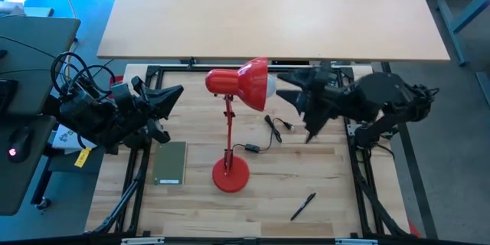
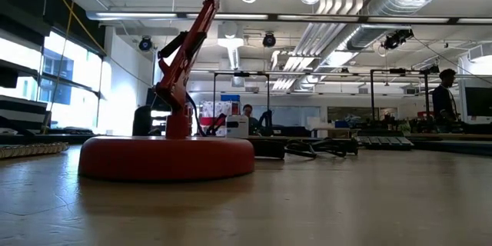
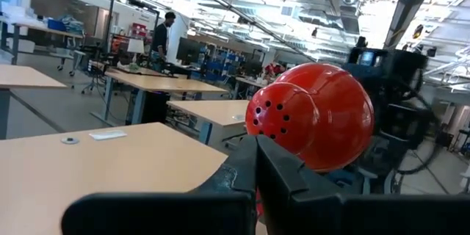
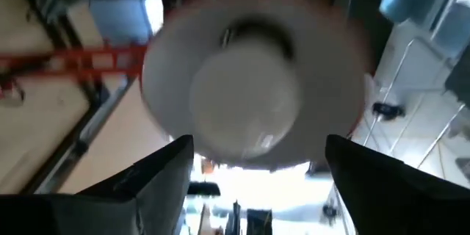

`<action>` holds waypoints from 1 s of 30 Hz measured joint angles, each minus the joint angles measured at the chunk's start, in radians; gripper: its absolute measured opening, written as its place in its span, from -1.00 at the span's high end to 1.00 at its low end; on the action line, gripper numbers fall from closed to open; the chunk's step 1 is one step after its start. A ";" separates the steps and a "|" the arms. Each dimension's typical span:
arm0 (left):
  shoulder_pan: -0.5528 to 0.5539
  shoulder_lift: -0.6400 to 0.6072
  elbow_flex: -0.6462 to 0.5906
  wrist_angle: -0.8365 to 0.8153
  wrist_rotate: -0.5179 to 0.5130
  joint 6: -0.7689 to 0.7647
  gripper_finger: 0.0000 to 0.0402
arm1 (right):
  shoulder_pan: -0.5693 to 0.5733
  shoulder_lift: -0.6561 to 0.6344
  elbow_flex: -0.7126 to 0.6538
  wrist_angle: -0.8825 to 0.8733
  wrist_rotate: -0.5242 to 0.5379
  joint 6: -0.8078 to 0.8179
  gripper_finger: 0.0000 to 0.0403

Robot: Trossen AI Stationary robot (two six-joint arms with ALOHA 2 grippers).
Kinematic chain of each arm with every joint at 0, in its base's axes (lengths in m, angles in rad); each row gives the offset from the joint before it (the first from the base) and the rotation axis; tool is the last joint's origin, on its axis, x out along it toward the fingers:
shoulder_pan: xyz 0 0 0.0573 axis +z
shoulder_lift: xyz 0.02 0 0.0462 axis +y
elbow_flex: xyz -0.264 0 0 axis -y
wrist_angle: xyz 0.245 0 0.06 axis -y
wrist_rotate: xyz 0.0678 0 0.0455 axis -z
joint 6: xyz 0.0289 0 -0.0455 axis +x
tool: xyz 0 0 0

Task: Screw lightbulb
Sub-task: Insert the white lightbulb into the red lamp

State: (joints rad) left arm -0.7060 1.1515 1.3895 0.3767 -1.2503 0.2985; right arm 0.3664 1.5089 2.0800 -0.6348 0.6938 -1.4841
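Lightbulb seated inside the white mouth of the red lamp shade, facing the right gripper. Right fingers spread wide, just short of the bulb, one to each side, not touching it. Left gripper pinched shut and empty, just beside the shade's rear dome.

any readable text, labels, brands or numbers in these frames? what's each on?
None can be read.
The yellow tag near the left arm's base: marks too small to read.
The green notebook: no print visible.
The red desk lamp and the lightbulb in its shade: no markings visible.
Background room signs and screens: too small and blurred.
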 joint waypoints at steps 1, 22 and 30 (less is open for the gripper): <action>0.000 0.000 0.000 0.000 0.000 0.000 1.00 | 0.007 0.000 0.000 0.003 -0.006 0.003 -0.46; 0.000 0.000 0.000 0.001 0.000 0.034 1.00 | 0.004 0.005 0.000 -0.022 -0.086 0.138 -0.33; 0.000 0.000 0.000 0.002 0.000 0.034 1.00 | 0.014 0.005 0.000 -0.036 -0.127 0.111 -0.33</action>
State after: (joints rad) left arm -0.7059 1.1515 1.3894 0.3784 -1.2503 0.3328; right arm 0.3807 1.5139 2.0800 -0.6708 0.5664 -1.3735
